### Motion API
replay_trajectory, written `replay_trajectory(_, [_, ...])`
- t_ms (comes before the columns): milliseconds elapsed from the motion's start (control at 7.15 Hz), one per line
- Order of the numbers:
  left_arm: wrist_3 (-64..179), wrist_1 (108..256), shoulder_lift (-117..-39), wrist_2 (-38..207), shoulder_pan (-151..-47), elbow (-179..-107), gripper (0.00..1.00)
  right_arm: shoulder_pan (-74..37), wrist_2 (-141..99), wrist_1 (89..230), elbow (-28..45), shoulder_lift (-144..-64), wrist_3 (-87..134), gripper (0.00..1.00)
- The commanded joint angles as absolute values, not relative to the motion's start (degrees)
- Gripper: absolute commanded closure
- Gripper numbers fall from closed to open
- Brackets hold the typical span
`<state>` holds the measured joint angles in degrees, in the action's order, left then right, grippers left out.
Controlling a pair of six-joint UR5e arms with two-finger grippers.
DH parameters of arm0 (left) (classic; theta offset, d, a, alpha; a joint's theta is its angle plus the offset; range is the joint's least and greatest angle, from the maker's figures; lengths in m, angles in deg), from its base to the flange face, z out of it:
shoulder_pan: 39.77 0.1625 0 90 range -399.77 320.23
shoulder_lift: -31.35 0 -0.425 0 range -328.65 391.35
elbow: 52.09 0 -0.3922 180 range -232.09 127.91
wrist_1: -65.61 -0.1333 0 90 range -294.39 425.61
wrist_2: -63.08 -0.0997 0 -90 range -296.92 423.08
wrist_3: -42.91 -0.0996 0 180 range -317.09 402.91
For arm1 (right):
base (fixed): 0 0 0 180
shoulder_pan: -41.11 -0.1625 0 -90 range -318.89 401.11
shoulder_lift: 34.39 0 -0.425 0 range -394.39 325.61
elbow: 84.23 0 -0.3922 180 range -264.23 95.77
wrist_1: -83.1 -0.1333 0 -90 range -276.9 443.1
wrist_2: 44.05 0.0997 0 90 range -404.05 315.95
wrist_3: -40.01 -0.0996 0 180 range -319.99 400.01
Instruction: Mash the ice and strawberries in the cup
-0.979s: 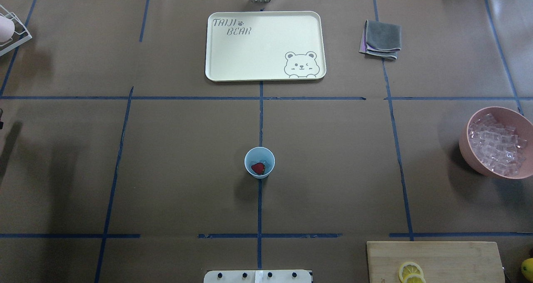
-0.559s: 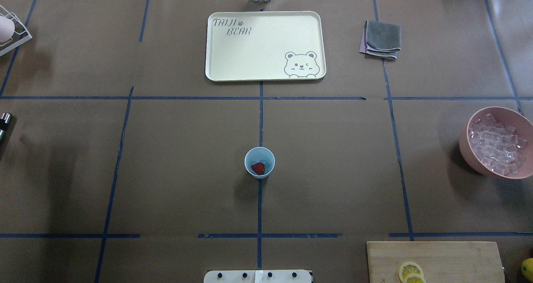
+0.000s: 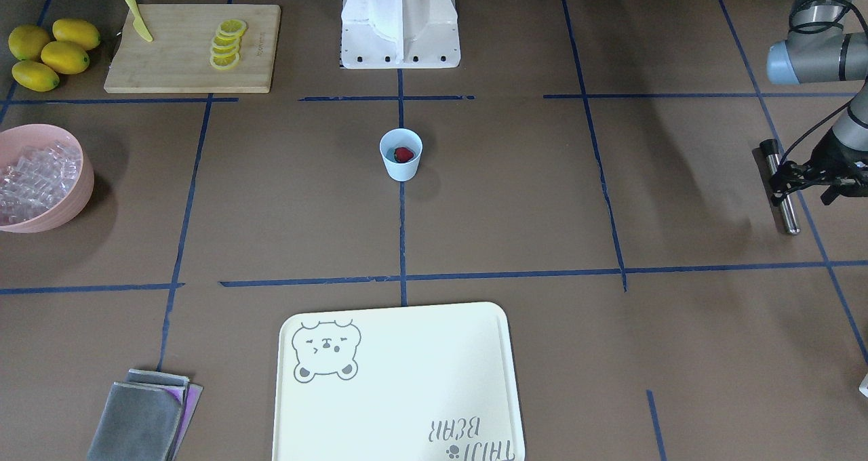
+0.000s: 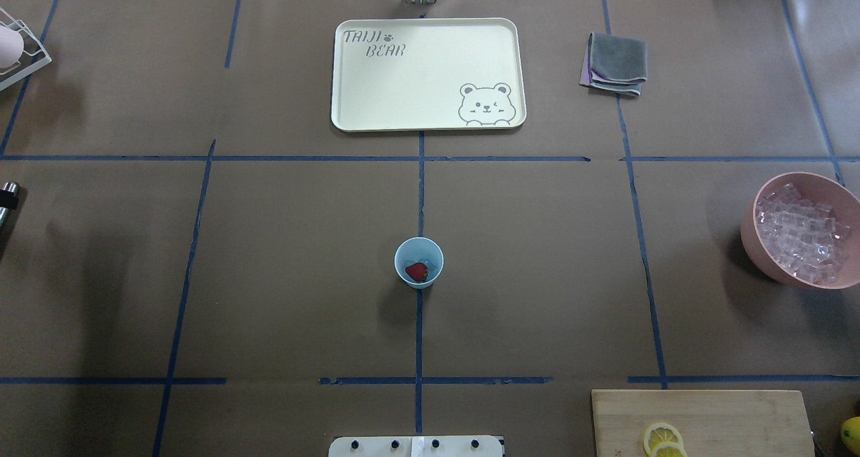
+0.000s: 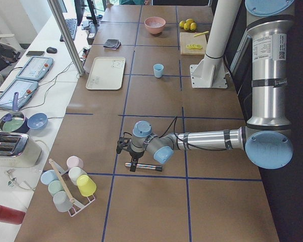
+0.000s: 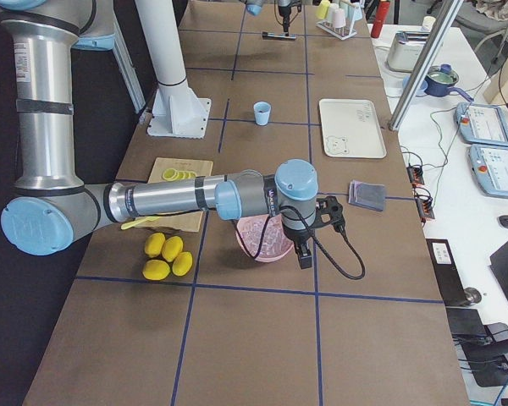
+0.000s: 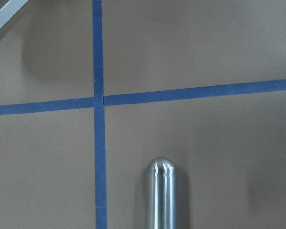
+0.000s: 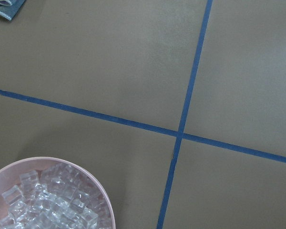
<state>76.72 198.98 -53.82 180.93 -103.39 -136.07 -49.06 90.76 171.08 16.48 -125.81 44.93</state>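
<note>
**Leave the rod on the table**

My left arm enters at the front view's right edge. The left gripper [image 3: 786, 179] is just over a steel rod [image 3: 789, 217] on the table, and I cannot tell whether it is clamped. The right gripper [image 6: 305, 254] hangs above the bowl [image 3: 80, 196] of ice [image 3: 34, 176] at middle left; it is open. The cup [image 3: 400, 169] stands at centre, strawberry [image 3: 404, 154] inside. Once I am sure the rod is free, I would move away, leaving it on the table.
</note>
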Motion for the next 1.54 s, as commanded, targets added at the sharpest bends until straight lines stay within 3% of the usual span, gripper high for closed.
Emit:
replay_trajectory(0, [69.2, 191.3, -54.0, 184.4, -105.6, -140.9, 0.0, -49.1, 90.8, 171.2, 16.2, -125.9, 44.9, 0.01])
replay_trajectory(280, [54.3, 173.7, -54.3, 184.5, -110.9, -148.7, 0.0, -49.1, 90.9, 171.3, 16.0, -125.8, 44.8, 0.01])
replay_trajectory(699, [38.8, 160.6, -54.5, 197.8, -125.5, -148.5, 0.0, -49.1, 91.0, 171.9, 15.8, -125.9, 44.8, 0.01])
replay_trajectory(1398, [38.9, 153.0, -54.0, 200.1, -131.0, -148.1, 0.0, -49.1, 91.0, 171.2, 15.2, -126.7, 44.9, 0.01])
